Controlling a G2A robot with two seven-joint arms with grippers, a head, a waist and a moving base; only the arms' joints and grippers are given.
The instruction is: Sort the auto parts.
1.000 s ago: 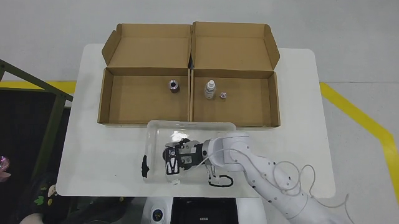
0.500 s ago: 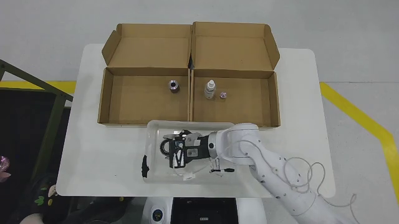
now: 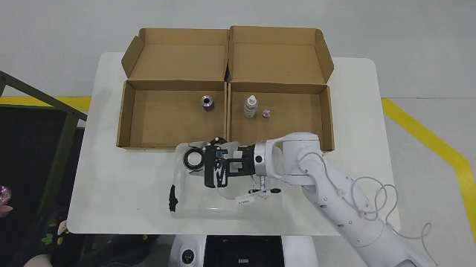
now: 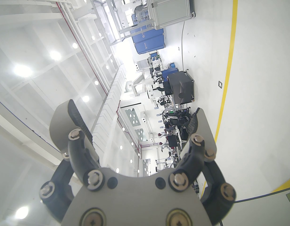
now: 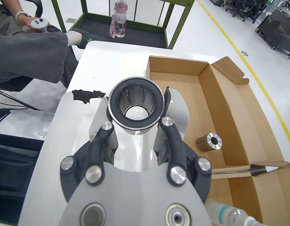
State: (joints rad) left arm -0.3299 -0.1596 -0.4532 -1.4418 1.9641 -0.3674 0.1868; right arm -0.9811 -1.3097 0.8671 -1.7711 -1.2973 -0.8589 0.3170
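The top camera looked straight down on the white table [image 3: 357,103]. The right wrist camera sat close behind the right gripper [image 5: 136,105], and both saw the left cardboard box [image 3: 160,118]. The left wrist camera faced the hall [image 4: 41,36].

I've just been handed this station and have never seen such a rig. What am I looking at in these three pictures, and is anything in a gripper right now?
This is a two-armed robot at a white table. The top view looks down from a camera above its arms. The other two pictures come from a camera on each wrist.

Two open cardboard boxes stand on the table. The left box holds a short metal sleeve. The right box holds a small bottle and a tiny part. Nearer the robot lies a clear tray.

The right gripper is shut on a hollow metal cylinder, held above the tray. The left gripper is open and empty, facing the hall.
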